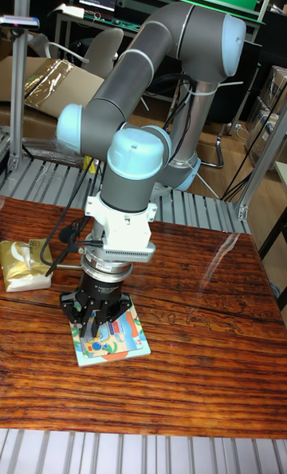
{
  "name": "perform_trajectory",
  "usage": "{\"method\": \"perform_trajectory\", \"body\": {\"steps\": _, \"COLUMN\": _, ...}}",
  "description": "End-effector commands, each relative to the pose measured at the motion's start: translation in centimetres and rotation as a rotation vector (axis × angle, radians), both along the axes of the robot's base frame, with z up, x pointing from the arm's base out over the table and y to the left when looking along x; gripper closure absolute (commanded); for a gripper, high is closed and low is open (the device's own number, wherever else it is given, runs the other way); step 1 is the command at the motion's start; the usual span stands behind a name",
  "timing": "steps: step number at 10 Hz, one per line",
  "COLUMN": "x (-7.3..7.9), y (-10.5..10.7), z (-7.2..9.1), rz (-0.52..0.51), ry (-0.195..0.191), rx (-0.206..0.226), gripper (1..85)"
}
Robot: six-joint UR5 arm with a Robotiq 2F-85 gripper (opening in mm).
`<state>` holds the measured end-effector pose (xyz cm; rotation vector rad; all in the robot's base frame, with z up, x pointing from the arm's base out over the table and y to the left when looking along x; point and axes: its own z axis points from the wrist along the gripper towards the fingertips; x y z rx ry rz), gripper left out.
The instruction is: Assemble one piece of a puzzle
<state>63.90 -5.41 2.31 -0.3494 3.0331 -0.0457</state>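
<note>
1. Behind: a cluttered workshop with a green board, a monitor, a swivel chair and crumpled foil on cardboard; nearer, a dark red wooden counter (199,346) with strong grain and glare.
2. On the counter's left edge: a yellowish soft packet (25,264), well apart from the work area.
3. Low over the front-left part of the counter: the claw (97,324), pointing straight down from the grey and pale-blue arm (135,155).
4. Directly beneath: a square, brightly printed puzzle (112,342) lying flat, its upper-left part hidden by the fingers.
5. Claw state: cannot tell. Fingers close together and right at the puzzle face, but no piece visibly separate between them; too dark and too small to judge.
6. Probable step: seating one piece into the board, near the end of the press or placement.
7. Risks from here:
   - Piece slightly rotated or offset, so tabs ride on the edges instead of dropping in.
   - Too much downward push on a misaligned piece, bending it or skidding the board across the smooth counter.
   - Lifting away before full release, dragging the piece or whole board up.
   - Cable loop by the wrist snagging during retreat.
</note>
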Motion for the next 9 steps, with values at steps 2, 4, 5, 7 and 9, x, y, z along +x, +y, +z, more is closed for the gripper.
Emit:
{"method": "perform_trajectory", "body": {"steps": 2, "x": -0.17, "y": 0.09, "z": 0.14, "rz": -0.011, "ry": 0.002, "rx": 0.011, "gripper": 61.7}}
{"method": "perform_trajectory", "body": {"steps": 4, "x": -0.28, "y": 0.20, "z": 0.06, "rz": -0.012, "ry": 0.001, "rx": 0.018, "gripper": 62.7}}
{"method": "perform_trajectory", "body": {"steps": 5, "x": -0.31, "y": 0.22, "z": -0.01, "rz": -0.014, "ry": -0.001, "rx": 0.020, "gripper": 63.3}}
{"method": "perform_trajectory", "body": {"steps": 7, "x": -0.35, "y": 0.58, "z": -0.21, "rz": -0.020, "ry": -0.008, "rx": 0.033, "gripper": 64.0}}
{"method": "perform_trajectory", "body": {"steps": 9, "x": -0.48, "y": 0.65, "z": -0.34, "rz": -0.024, "ry": -0.008, "rx": 0.034, "gripper": 64.3}}
